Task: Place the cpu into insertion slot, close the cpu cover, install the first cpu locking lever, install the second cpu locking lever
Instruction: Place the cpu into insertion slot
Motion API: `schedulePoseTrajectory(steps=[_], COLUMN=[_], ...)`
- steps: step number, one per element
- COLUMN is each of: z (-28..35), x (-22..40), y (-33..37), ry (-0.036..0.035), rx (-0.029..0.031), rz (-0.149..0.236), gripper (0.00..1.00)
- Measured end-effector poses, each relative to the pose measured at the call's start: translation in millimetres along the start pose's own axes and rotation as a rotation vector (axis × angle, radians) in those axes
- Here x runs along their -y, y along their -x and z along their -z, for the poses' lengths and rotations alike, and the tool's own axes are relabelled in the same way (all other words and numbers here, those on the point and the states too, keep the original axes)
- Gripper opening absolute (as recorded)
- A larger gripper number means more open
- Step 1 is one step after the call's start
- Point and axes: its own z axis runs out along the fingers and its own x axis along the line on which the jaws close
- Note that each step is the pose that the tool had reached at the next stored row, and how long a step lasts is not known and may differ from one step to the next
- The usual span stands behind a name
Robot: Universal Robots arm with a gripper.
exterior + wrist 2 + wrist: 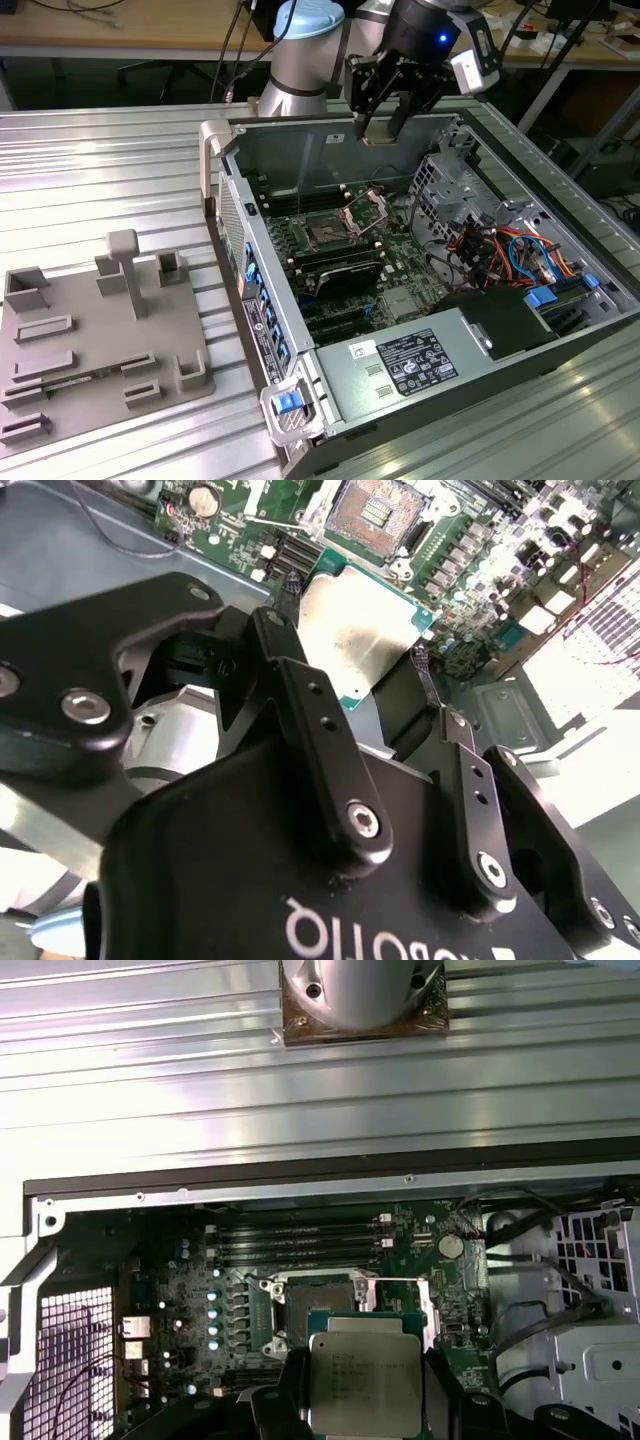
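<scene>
We see the black two-fingered gripper [384, 122] clenched on the small, flat, square cpu with a silvery-grey metal top [365, 1380] — pinched by two opposite edges and held in the air over the green motherboard [385, 262] inside the open grey metal computer case [320, 152]. The square socket [315, 1305] lies bare below, apart from the cpu — the thin silvery-bronze cpu cover [367, 208] stands raised just beside it.

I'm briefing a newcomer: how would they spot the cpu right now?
Find the open computer case on the ridged metal table. Above it hangs the gripper, its black fingers clamping the cpu: a flat silvery square, unlike the green motherboard beneath.
</scene>
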Motion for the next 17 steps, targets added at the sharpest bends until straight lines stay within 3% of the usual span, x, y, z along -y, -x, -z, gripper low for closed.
schedulePoseTrajectory(steps=[3,17], z=[-0.5,-0.5], x=[0.2,0.3], y=[-2.4,-3.1], ry=[0.0007,0.0009], rx=[0.003,0.0035], rz=[-0.033,-0.039], gripper=[0.55,0.55])
